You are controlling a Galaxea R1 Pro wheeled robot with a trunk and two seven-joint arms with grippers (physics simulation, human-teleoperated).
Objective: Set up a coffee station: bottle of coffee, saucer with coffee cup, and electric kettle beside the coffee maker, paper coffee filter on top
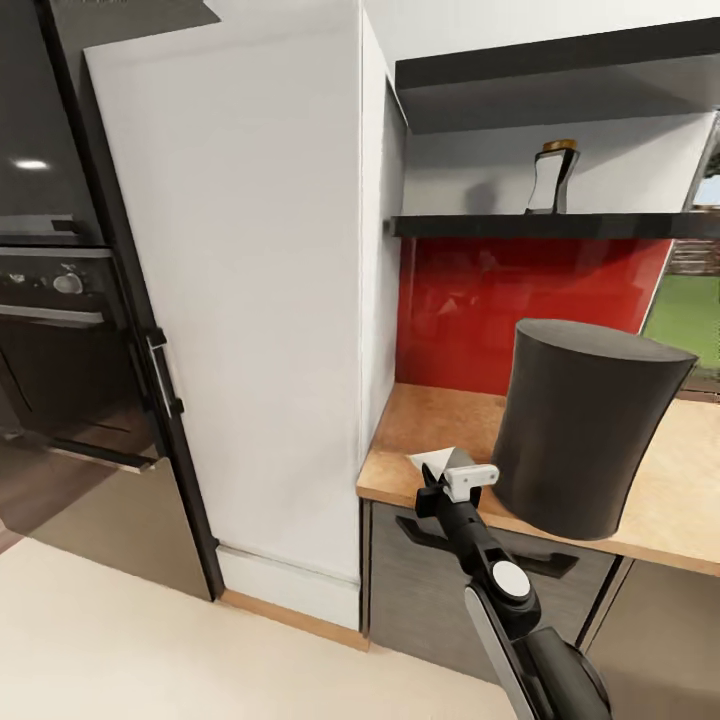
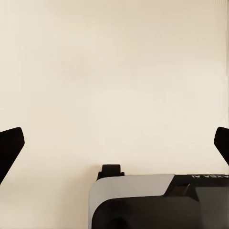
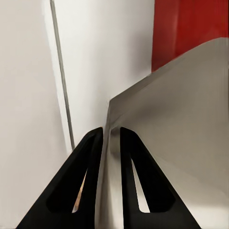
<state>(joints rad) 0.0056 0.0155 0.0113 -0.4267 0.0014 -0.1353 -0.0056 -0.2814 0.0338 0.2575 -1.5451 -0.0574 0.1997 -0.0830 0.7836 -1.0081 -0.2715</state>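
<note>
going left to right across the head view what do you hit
Black oven → tall white cabinet → paper coffee filter pinched in the right gripper → bottle of coffee up on the kitchen shelf, → coffee maker on the kitchen countertop.

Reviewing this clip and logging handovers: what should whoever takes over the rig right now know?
Right gripper: shut on the paper coffee filter, low over the kitchen countertop, beside the coffee maker.
Left gripper: open, empty.
Bottle of coffee: on the kitchen shelf.
Done: coffee maker on counter.
Left: filter onto the maker, bottle down; saucer, cup, kettle to be found.
</note>
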